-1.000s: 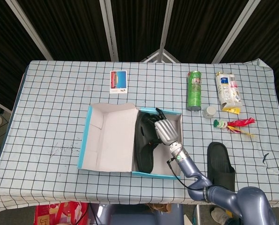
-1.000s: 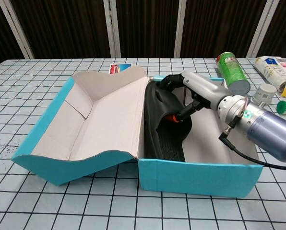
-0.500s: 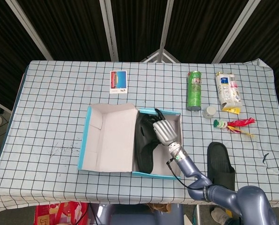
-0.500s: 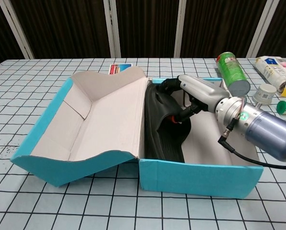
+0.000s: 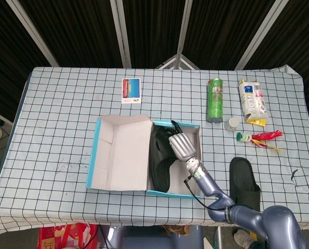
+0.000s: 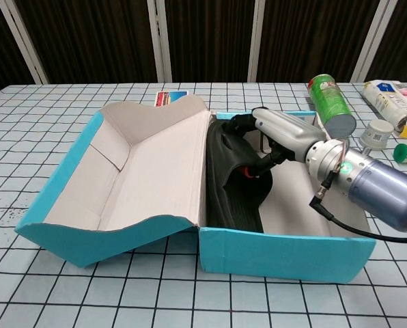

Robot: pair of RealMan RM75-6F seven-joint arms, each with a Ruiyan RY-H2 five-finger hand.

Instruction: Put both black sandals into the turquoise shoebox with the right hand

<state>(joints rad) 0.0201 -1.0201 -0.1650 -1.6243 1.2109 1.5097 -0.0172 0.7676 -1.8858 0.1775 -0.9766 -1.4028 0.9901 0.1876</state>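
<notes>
The turquoise shoebox [image 5: 95,151] [image 6: 285,250] lies open mid-table, its lid folded out to the left. One black sandal [image 5: 158,162] [image 6: 229,195] rests inside against the left wall, tilted on its side. My right hand [image 5: 181,146] [image 6: 285,134] reaches into the box and grips this sandal by its strap, fingers curled over the top and thumb beneath. The second black sandal [image 5: 244,181] lies flat on the cloth to the right of the box, near the front edge; the chest view does not show it. My left hand appears in neither view.
A green can [image 5: 215,99] [image 6: 330,102], a white and yellow carton [image 5: 252,101] [image 6: 395,96], a small white cap [image 5: 232,124] [image 6: 374,135] and a red feathered toy [image 5: 258,138] lie at the back right. A picture card [image 5: 131,90] sits behind the lid.
My right hand has shifted slightly left and deeper into the box with the sandal still in its grip. The second sandal has not moved.
</notes>
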